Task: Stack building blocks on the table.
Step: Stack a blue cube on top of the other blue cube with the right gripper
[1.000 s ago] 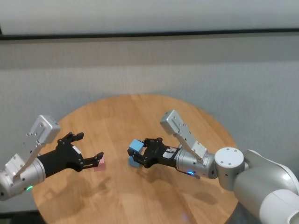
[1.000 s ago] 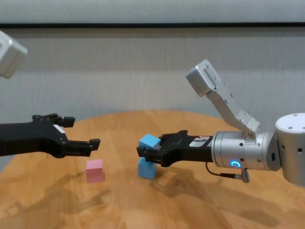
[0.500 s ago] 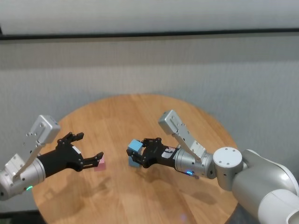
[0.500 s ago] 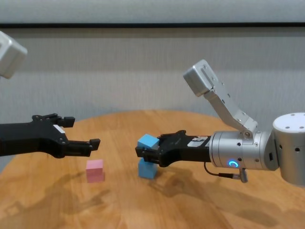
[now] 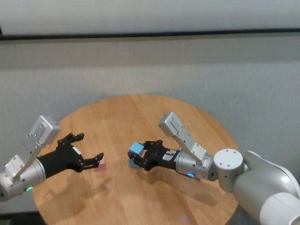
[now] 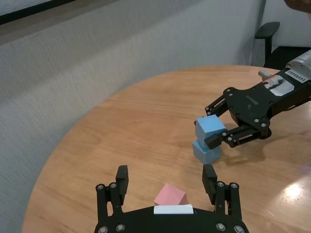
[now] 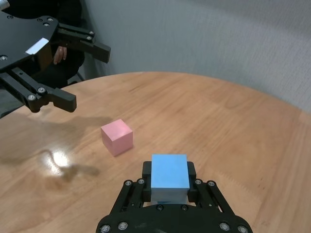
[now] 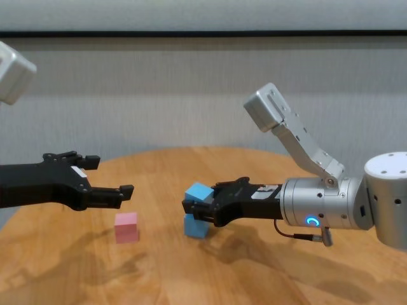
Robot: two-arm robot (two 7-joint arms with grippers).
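Right gripper (image 8: 194, 210): jaws clamped on upper blue cube (image 8: 199, 192), resting atop lower blue cube (image 8: 195, 225) mid-bench (image 5: 140, 112); square edges before release. Left gripper (image 8: 109, 180): jaws apart above pink cube (image 8: 126, 227)

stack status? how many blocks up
None finished yet. In hand: right pincer is shut on a blue block, holding it right over the second blue block on the table; release not seen. Left: the pink block sits alone, with the open left pincer above it.
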